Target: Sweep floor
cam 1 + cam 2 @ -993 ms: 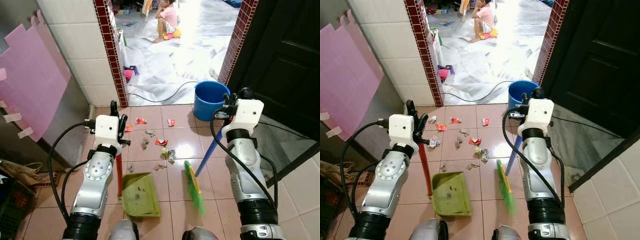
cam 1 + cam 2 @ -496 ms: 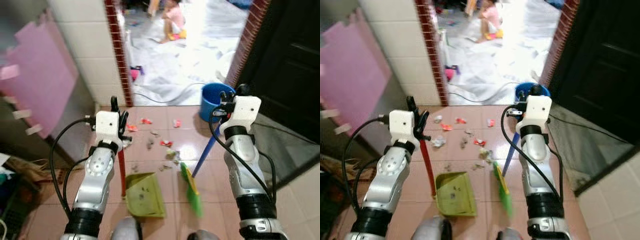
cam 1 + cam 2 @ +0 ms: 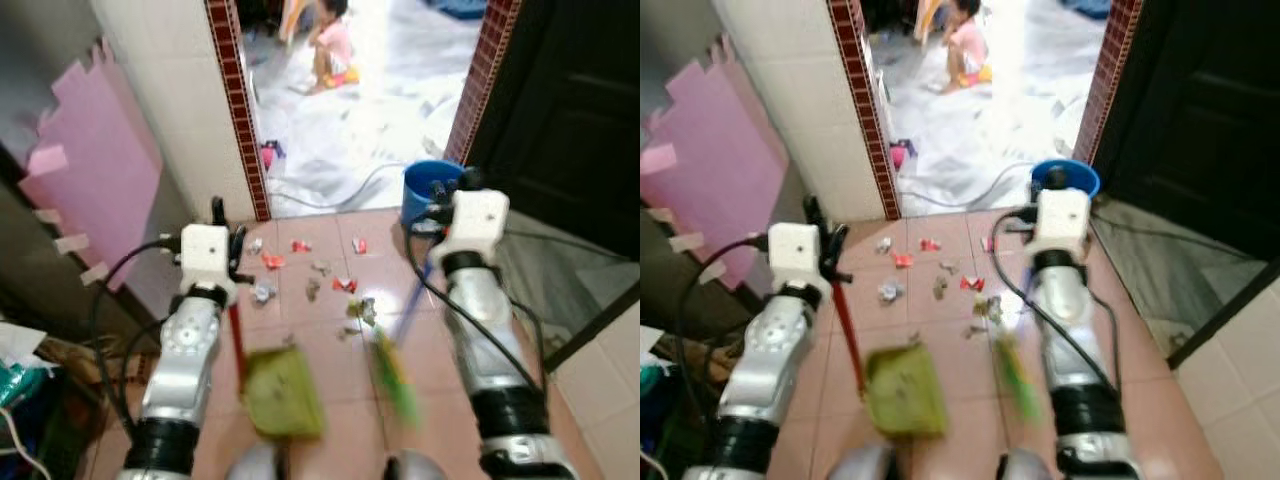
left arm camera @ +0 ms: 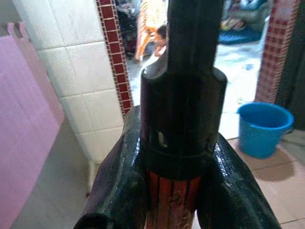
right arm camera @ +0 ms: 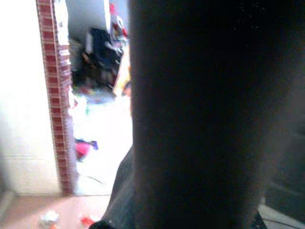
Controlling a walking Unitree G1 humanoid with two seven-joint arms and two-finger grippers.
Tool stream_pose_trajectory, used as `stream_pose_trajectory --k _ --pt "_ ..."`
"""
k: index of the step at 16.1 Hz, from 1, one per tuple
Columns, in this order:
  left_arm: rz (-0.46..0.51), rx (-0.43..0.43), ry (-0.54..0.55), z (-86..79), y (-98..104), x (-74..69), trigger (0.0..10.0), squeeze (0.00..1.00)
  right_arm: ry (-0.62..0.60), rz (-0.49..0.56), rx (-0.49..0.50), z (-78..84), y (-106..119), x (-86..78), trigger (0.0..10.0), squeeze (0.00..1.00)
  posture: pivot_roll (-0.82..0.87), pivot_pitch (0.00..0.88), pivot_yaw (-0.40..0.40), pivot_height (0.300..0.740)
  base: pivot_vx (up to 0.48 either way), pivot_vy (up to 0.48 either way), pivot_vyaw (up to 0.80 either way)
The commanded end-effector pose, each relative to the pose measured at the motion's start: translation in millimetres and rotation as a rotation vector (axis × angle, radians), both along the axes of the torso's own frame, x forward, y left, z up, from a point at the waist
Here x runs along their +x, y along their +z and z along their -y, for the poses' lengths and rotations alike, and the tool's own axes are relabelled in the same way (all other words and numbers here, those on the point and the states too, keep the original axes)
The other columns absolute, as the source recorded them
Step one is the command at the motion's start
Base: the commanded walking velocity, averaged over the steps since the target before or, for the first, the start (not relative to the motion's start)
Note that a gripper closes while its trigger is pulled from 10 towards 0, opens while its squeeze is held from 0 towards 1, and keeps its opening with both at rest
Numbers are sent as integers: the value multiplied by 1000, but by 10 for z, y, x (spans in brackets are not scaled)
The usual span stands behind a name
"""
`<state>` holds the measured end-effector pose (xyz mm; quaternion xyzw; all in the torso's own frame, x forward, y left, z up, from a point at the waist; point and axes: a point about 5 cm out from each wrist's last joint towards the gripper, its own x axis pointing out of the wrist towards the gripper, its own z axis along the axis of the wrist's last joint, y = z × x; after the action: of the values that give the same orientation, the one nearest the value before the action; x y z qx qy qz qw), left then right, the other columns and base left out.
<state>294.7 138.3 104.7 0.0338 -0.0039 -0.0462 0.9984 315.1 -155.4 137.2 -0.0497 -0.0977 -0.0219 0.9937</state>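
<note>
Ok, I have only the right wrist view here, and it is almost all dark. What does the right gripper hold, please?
Observer: The right gripper holds the blue stick of the broom; the green head is down at the tiles.
Operator: And where is the rubbish to sweep?
Observer: The scraps lie ahead of the broom head, between it and the doorway.
Operator: Where is the dustpan?
Observer: The left gripper is shut on the red handle of the dustpan, which sits to the left of the broom head.
</note>
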Motion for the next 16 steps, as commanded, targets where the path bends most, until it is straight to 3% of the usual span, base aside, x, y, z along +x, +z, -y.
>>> stream_pose_trajectory --k 1,4,6,11,16 --pt "33 16 13 -81 75 16 10000 0 30 45 2 -145 109 24 10000 0 -3 0 46 740 0 480 0" --pt "62 13 -10 5 95 -2 10000 0 62 65 -39 -169 124 45 10000 0 1 0 37 740 0 396 0" --pt "93 51 24 -3 129 -9 10000 0 51 58 -27 -139 127 47 10000 0 10 0 17 740 0 0 0" --pt "107 26 41 -74 135 -43 10000 0 97 111 -36 -207 203 44 10000 0 14 0 4 740 0 0 0" --pt "116 27 51 -99 155 -15 10000 0 127 119 -50 -234 216 44 10000 0 7 0 6 740 323 0 0"
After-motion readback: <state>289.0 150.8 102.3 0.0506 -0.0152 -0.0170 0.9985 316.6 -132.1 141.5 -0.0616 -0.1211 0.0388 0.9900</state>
